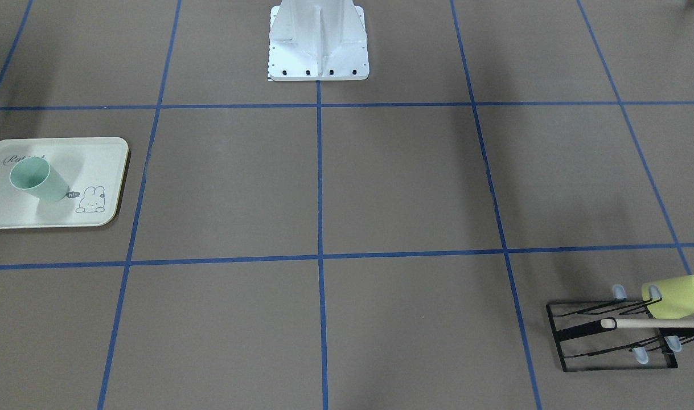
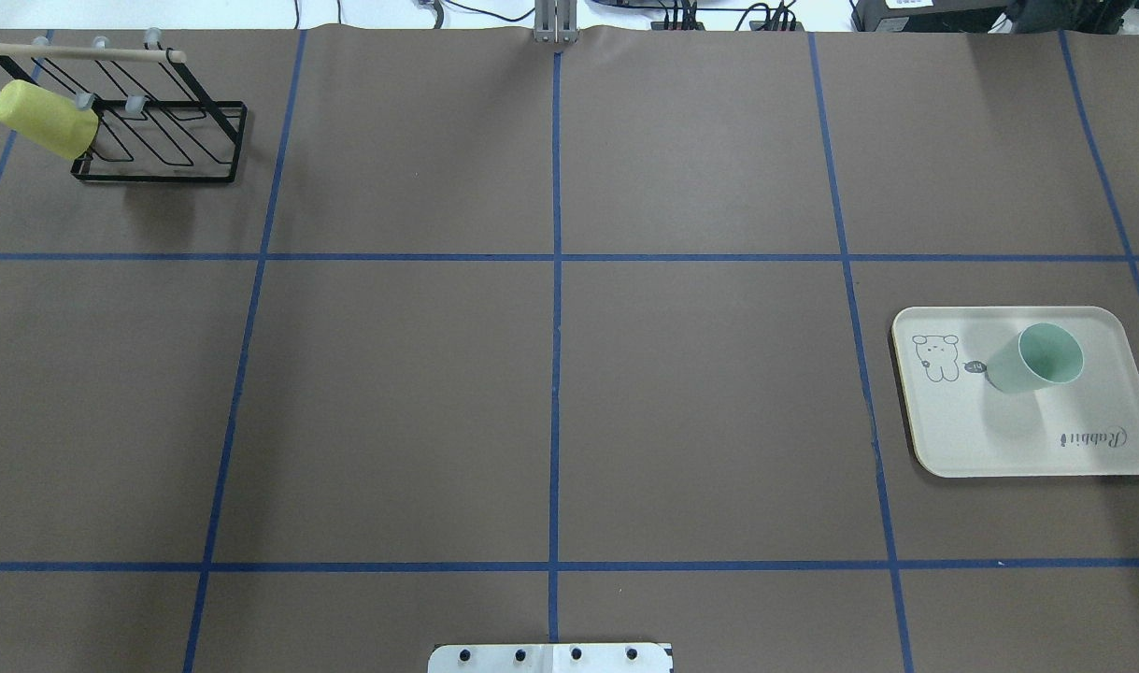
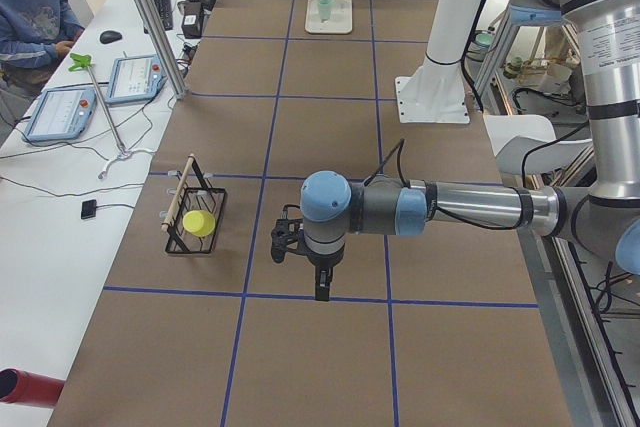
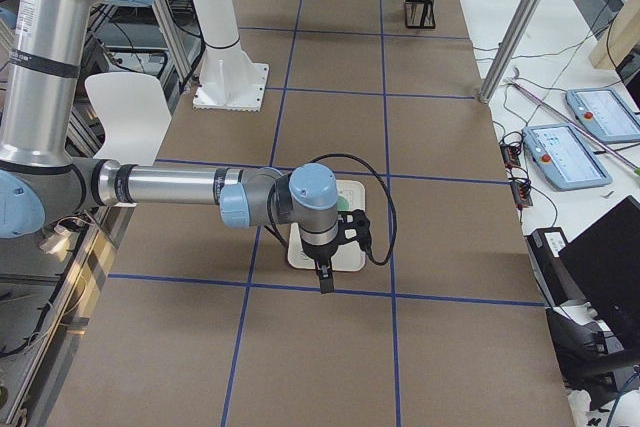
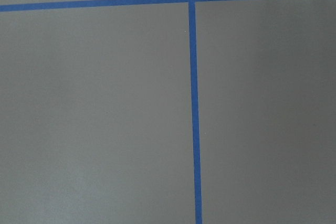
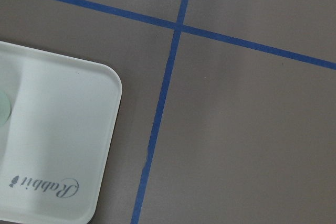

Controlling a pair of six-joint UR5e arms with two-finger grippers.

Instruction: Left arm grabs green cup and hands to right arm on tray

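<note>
Found the green cup (image 1: 38,179) standing upright, mouth up, on the tray (image 1: 105,156), just beside the drawn bunny. Saw the right gripper (image 4: 322,285) pointing down above bare table beside the tray, near the cup but apart from it. Saw the left gripper (image 3: 322,292) hanging over bare table, closer to the rack (image 2: 158,150) bearing the yellow-green cup (image 2: 44,119), well apart from the green cup. Could not judge either gripper open or closed.
</note>
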